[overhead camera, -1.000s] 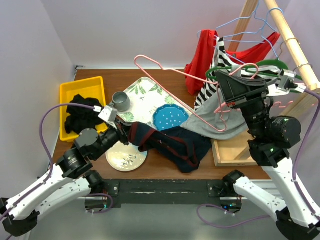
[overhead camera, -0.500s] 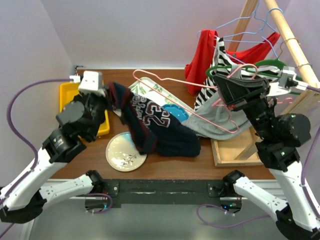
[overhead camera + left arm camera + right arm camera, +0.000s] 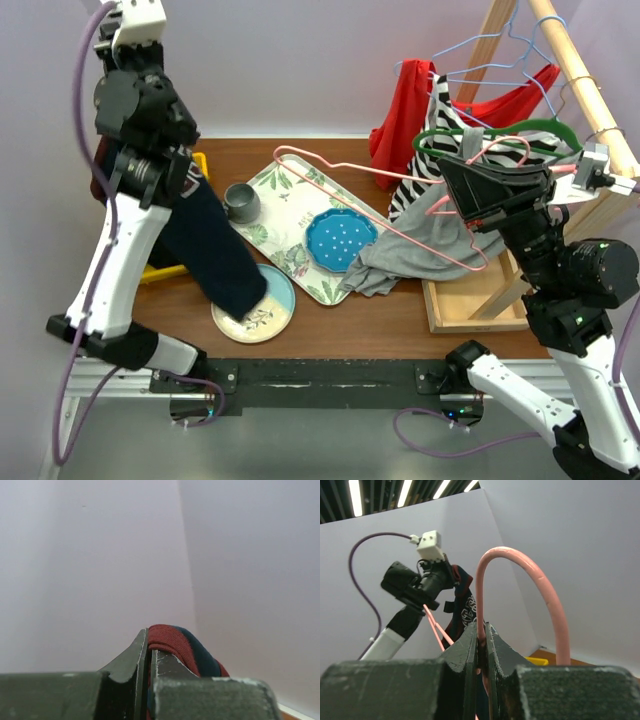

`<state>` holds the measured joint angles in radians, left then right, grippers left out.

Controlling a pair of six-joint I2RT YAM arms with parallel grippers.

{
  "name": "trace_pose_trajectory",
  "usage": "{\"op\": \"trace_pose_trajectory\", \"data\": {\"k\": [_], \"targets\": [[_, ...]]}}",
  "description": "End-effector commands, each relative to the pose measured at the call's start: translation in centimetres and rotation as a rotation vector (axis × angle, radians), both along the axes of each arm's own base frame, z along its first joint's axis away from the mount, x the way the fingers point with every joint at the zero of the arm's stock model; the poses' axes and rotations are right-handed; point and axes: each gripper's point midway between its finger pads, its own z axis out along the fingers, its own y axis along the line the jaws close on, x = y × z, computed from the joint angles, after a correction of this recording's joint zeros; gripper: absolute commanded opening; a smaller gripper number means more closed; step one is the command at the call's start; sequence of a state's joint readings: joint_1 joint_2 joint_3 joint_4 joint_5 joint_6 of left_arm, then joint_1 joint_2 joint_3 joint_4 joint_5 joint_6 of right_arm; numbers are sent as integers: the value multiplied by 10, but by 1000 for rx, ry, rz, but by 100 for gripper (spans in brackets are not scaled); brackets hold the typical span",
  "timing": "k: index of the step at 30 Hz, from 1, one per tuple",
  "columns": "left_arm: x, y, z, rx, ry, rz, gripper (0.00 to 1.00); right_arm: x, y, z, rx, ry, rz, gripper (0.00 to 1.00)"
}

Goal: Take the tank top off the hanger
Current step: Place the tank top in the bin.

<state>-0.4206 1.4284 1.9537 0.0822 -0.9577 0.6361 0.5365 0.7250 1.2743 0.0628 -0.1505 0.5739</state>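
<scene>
The navy tank top (image 3: 215, 260) with red trim (image 3: 180, 640) hangs from my left gripper (image 3: 125, 175), which is raised high at the left and shut on its strap (image 3: 149, 640). Its lower end drapes onto the round plate (image 3: 268, 318). The garment hangs apart from the pink wire hanger (image 3: 380, 214). My right gripper (image 3: 447, 198) is shut on that hanger's neck just below the hook (image 3: 512, 554), with the wire pinched between the jaws (image 3: 482, 630). In the right wrist view the left arm and the dangling tank top (image 3: 464, 607) show beyond the hanger.
A floral tray (image 3: 290, 255) carries a blue plate (image 3: 342, 240) and a grey cup (image 3: 241, 203). A grey garment (image 3: 400, 268) lies beside it. Red (image 3: 400, 120) and striped (image 3: 432, 150) clothes hang on the wooden rack (image 3: 585, 90) at right. A yellow bin (image 3: 165, 272) sits behind the left arm.
My left arm swung up and to the far left, pulling the tank top off the table and clear of the pink hanger. The right gripper kept hold of the hanger.
</scene>
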Motion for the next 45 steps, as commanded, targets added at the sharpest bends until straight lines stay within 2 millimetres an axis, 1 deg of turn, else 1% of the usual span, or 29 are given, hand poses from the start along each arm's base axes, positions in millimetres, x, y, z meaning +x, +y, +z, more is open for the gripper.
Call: {"op": "trace_pose_trajectory", "data": {"k": [1,2,3,5,6,7,8,9,11,12,14,15,16,18,19,20,22,23,25,26,27,31,32,33,35,36,37,40,45], "targets": [[27,43,-13,9,48,152,0,-11,-3,8,-6,-43,8,0],[46,40,-42,31,166,121,0,-11,-2,5,-11,-41,10,0],[62,40,-70,-44,178,84,0,-12,-3,4,-12,-42,9,0],[79,31,-112,-88,251,-14,0,-10,-3,-1,-17,-37,2,0],[89,32,-167,-149,326,-23,0,-10,-4,-2,-20,-40,-4,0],[91,32,-193,-177,358,-44,0,-10,-4,-4,-22,-38,-6,0],[90,28,-210,-206,372,-96,0,-10,-4,-6,-25,-35,-9,0],[89,39,-259,-293,415,-79,0,-9,-4,-8,-30,-29,-10,0],[88,39,-298,-376,458,-136,0,-9,-5,-11,-37,-31,-17,0],[81,50,-334,-437,507,-102,0,-9,-4,-13,-41,-31,-15,0],[71,62,-370,-481,574,-40,0,-8,-6,-15,-43,-29,-26,0],[59,68,-393,-521,613,24,0,-9,-6,-15,-41,-30,-27,0],[51,83,-403,-552,617,94,3,-8,-7,-16,-40,-31,-32,0],[36,95,-417,-626,602,178,17,-10,-8,-16,-36,-34,-33,0],[32,98,-418,-660,577,204,42,-10,-8,-17,-36,-34,-31,0],[24,100,-419,-688,566,240,52,-12,-9,-17,-35,-36,-31,0],[18,100,-417,-752,523,271,69,-13,-10,-19,-35,-37,-33,0],[7,101,-419,-761,543,314,71,-13,-11,-21,-34,-34,-39,0],[0,102,-410,-817,501,366,75,-15,-14,-22,-36,-39,-49,0],[-13,100,-419,-826,575,407,75,-16,-16,-23,-38,-41,-55,0],[-12,98,-411,-864,550,418,75,-17,-18,-23,-41,-44,-67,0],[-34,81,-437,-945,671,423,77,-20,-24,-22,-43,-54,-91,0],[-30,70,-439,-989,670,347,77,-21,-24,-22,-42,-56,-92,0],[-38,62,-458,-997,729,319,77,-21,-25,-21,-41,-61,-94,0],[-38,54,-464,-1030,704,261,77,-22,-26,-19,-39,-65,-95,0],[-44,53,-476,-1039,712,276,78,-22,-26,-20,-43,-64,-97,0],[-45,53,-479,-1045,712,280,78,-23,-26,-19,-42,-68,-98,0],[-39,45,-489,-1078,752,256,79,-24,-27,-18,-40,-70,-97,0],[-35,35,-521,-1133,846,269,77,-28,-30,-15,-31,-80,-102,0]]}}
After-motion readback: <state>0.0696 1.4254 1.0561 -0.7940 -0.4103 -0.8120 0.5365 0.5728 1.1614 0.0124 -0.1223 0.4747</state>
